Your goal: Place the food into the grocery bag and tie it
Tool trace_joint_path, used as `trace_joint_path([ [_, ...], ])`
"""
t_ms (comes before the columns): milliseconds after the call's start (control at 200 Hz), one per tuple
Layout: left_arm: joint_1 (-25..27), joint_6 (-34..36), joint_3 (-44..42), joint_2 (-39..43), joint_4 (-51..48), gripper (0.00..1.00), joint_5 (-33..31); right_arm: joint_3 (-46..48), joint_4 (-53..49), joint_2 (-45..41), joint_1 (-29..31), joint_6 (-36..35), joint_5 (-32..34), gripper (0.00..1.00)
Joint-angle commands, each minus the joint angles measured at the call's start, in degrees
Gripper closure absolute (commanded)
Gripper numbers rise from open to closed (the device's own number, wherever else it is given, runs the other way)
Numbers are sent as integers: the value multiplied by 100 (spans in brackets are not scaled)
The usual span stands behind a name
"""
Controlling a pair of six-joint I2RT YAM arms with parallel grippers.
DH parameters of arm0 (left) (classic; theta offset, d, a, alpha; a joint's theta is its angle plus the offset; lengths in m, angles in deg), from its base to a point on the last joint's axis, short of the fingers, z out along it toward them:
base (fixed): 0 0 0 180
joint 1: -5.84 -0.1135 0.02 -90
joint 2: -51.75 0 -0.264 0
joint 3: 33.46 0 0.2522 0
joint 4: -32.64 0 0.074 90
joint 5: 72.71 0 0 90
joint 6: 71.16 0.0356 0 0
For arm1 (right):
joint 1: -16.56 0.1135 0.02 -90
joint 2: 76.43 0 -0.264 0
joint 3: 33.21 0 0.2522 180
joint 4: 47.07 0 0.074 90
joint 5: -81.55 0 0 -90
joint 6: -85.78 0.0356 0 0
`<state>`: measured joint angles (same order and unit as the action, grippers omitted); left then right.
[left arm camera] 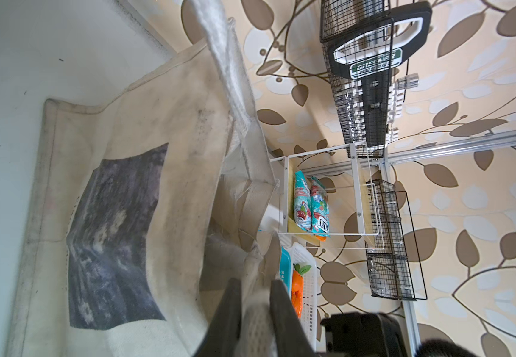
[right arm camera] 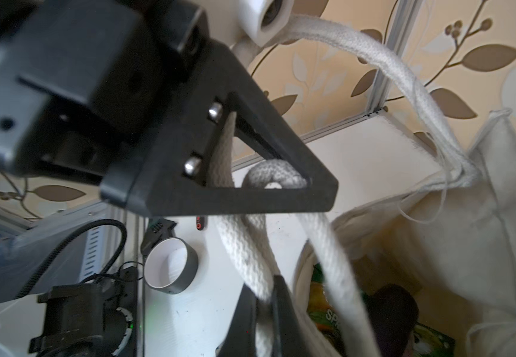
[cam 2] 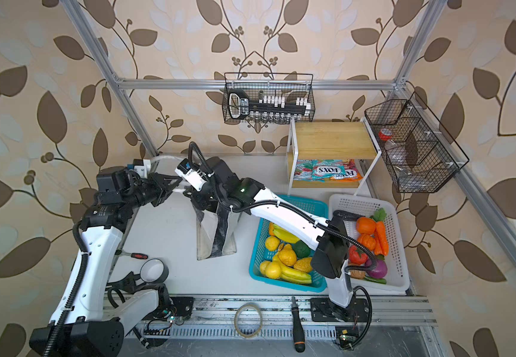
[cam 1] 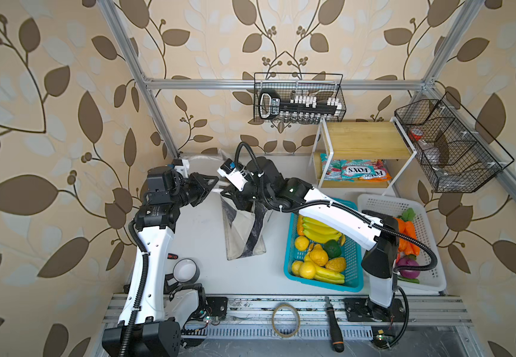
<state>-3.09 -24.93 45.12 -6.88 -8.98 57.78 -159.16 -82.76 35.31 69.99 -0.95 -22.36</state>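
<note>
The grocery bag (cam 1: 244, 230) stands just beside the blue basket (cam 1: 290, 247), its long axis running up from the table (cam 1: 207, 235) to its mouth at the grippers. Green snack packets (right arm camera: 324, 312) and a dark eggplant (right arm camera: 392, 312) lie inside. The left gripper (left arm camera: 256, 312) clasps a white strap handle (right arm camera: 411, 80); the right gripper (right arm camera: 266, 306) is clamped on another strap.
</note>
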Motion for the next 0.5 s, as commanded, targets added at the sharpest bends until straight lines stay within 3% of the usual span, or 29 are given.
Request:
trace_joint_path([
  [0, 67, 91, -160, 244, 448, 64, 387, 133, 540, 190, -406, 603, -1028, 100],
  [65, 67, 93, -243, 303, 753, 38, 464, 153, 764, 289, -587, 988, -1607, 100],
  [125, 68, 250, -322, 380, 897, 26, 408, 180, 910, 343, -670, 1157, -1918, 100],
  [335, 67, 297, -942, 639, 1647, 21, 306, 127, 787, 466, -731, 1177, -1978, 100],
  [495, 67, 788, -1000, 869, 1316, 29, -30, 482, 1143, 259, -924, 1524, -2018, 100],
])
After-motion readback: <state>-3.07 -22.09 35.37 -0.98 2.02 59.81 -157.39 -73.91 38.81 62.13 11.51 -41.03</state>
